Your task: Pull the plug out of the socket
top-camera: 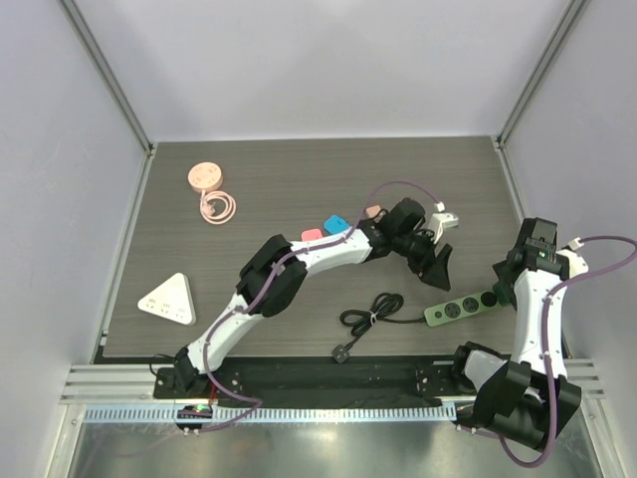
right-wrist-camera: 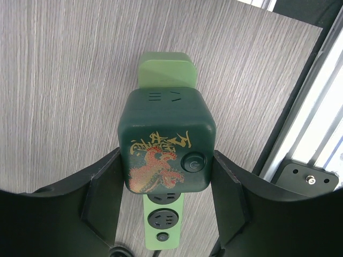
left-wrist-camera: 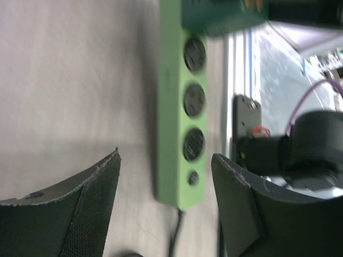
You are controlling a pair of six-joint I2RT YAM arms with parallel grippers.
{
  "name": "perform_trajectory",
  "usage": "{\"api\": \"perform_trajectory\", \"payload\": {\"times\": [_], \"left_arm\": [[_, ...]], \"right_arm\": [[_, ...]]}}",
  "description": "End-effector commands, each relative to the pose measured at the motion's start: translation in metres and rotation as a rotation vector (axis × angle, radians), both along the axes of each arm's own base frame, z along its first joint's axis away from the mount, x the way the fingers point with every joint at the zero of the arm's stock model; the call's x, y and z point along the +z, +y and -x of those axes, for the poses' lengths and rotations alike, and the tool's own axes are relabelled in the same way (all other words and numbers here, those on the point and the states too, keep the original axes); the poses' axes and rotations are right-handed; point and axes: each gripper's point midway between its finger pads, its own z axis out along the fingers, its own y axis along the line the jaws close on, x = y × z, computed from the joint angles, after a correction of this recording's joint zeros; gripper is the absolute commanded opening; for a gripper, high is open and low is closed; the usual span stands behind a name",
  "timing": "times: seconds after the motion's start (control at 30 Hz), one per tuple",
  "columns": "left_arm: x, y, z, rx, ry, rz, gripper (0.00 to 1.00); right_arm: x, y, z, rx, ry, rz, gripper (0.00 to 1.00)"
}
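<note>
The green power strip (top-camera: pixel 460 309) lies near the table's front right, its black cord (top-camera: pixel 373 314) coiled to its left. A dark green cube plug with a gold and red dragon print (right-wrist-camera: pixel 165 144) sits over the strip (right-wrist-camera: pixel 163 67) at its right end. My right gripper (right-wrist-camera: pixel 166 155) is shut on the plug, one finger against each side; in the top view it (top-camera: pixel 503 291) is at the strip's right end. My left gripper (top-camera: pixel 438 264) hovers open and empty just behind the strip. In its wrist view (left-wrist-camera: pixel 166 158) the strip (left-wrist-camera: pixel 179 134) lies between the fingers, and the plug (left-wrist-camera: pixel 222 13) is at the top.
A white triangular power strip (top-camera: pixel 166 299) lies at the left. A pink round disc (top-camera: pixel 205 176) with a looped cord is at the back left. Small blue (top-camera: pixel 336 223) and pink (top-camera: pixel 312 234) pieces lie by the left arm. The metal rail (top-camera: pixel 328 383) borders the front edge.
</note>
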Motion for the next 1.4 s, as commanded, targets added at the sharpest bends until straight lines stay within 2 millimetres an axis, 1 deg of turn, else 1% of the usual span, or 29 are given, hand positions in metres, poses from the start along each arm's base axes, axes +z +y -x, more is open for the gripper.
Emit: {"api": "perform_trajectory", "payload": {"times": [0.0, 0.03, 0.07, 0.13, 0.17, 0.23, 0.27, 0.37, 0.43, 0.47, 0.53, 0.57, 0.63, 0.67, 0.77, 0.8, 0.87, 0.9, 1.07, 1.1, 1.13, 1.17, 1.2, 1.23, 1.27, 1.3, 1.37], "left_arm": [[0.002, -0.019, -0.001, -0.021, -0.046, 0.023, 0.7], [-0.018, -0.021, 0.001, -0.031, -0.021, 0.0, 0.71], [-0.017, -0.029, 0.005, -0.042, -0.005, 0.011, 0.72], [-0.023, -0.035, 0.012, -0.067, 0.026, 0.018, 0.72], [-0.032, -0.04, 0.017, -0.07, 0.056, 0.01, 0.72], [-0.03, -0.048, 0.021, -0.076, 0.08, 0.031, 0.72], [-0.036, -0.05, 0.027, -0.081, 0.091, 0.023, 0.72], [-0.043, -0.054, 0.037, -0.089, 0.101, 0.017, 0.72], [-0.042, -0.056, 0.043, -0.093, 0.125, 0.027, 0.72], [-0.047, -0.058, 0.049, -0.103, 0.14, 0.024, 0.72], [-0.046, -0.062, 0.052, -0.101, 0.159, 0.036, 0.71], [-0.052, -0.063, 0.055, -0.101, 0.164, 0.027, 0.7], [-0.058, -0.063, 0.055, -0.089, 0.177, 0.013, 0.68], [-0.065, -0.063, 0.053, -0.068, 0.182, -0.009, 0.65], [-0.072, -0.063, 0.048, -0.021, 0.205, -0.044, 0.58], [-0.079, -0.06, 0.049, -0.004, 0.225, -0.084, 0.52], [-0.084, -0.06, 0.051, 0.011, 0.26, -0.115, 0.45], [-0.089, -0.058, 0.049, 0.028, 0.272, -0.138, 0.36], [-0.11, -0.05, 0.05, 0.081, 0.304, -0.219, 0.19], [-0.111, -0.049, 0.048, 0.093, 0.305, -0.233, 0.12], [-0.114, -0.049, 0.048, 0.1, 0.306, -0.244, 0.09], [-0.127, -0.044, 0.049, 0.112, 0.323, -0.287, 0.01], [-0.125, -0.047, 0.046, 0.121, 0.32, -0.287, 0.0], [-0.126, -0.047, 0.049, 0.104, 0.351, -0.285, 0.0], [-0.133, -0.046, 0.049, 0.105, 0.37, -0.295, 0.0], [-0.128, -0.049, 0.05, 0.103, 0.379, -0.288, 0.0], [-0.129, -0.049, 0.049, 0.115, 0.38, -0.297, 0.0]], "right_arm": [[0.007, 0.002, 0.001, 0.034, -0.009, 0.017, 0.01], [0.007, 0.003, 0.001, 0.038, -0.008, 0.014, 0.01], [0.006, 0.003, 0.0, 0.037, -0.007, 0.012, 0.01], [0.005, 0.004, 0.001, 0.034, -0.003, 0.007, 0.01], [0.005, 0.005, 0.0, 0.038, -0.009, 0.002, 0.01], [0.006, 0.005, 0.0, 0.037, -0.013, -0.002, 0.01], [0.006, 0.006, -0.001, 0.04, -0.016, -0.007, 0.01], [0.006, 0.007, -0.001, 0.037, -0.023, -0.008, 0.01], [0.006, 0.008, 0.0, 0.037, -0.022, -0.013, 0.01], [0.005, 0.009, -0.001, 0.041, -0.026, -0.021, 0.01], [0.003, 0.011, -0.001, 0.042, -0.024, -0.03, 0.01], [0.003, 0.012, -0.002, 0.042, -0.028, -0.037, 0.01], [0.003, 0.013, -0.002, 0.042, -0.031, -0.044, 0.01], [0.004, 0.014, -0.002, 0.045, -0.039, -0.045, 0.01], [0.006, 0.015, -0.001, 0.042, -0.048, -0.042, 0.01], [0.008, 0.015, -0.001, 0.043, -0.055, -0.04, 0.01], [0.009, 0.014, 0.001, 0.034, -0.053, -0.035, 0.01], [0.009, 0.014, 0.002, 0.031, -0.053, -0.031, 0.01], [0.012, 0.012, 0.009, -0.009, -0.054, -0.018, 0.01], [0.013, 0.013, 0.01, -0.011, -0.054, -0.019, 0.01], [0.015, 0.013, 0.011, -0.016, -0.059, -0.016, 0.01], [0.018, 0.011, 0.012, -0.022, -0.057, -0.005, 0.01], [0.024, 0.01, 0.013, -0.024, -0.06, 0.004, 0.01], [0.028, 0.009, 0.016, -0.03, -0.063, 0.019, 0.01], [0.033, 0.005, 0.019, -0.043, -0.059, 0.043, 0.01], [0.041, 0.003, 0.021, -0.051, -0.06, 0.06, 0.01], [0.048, 0.001, 0.024, -0.058, -0.068, 0.081, 0.01]]}}
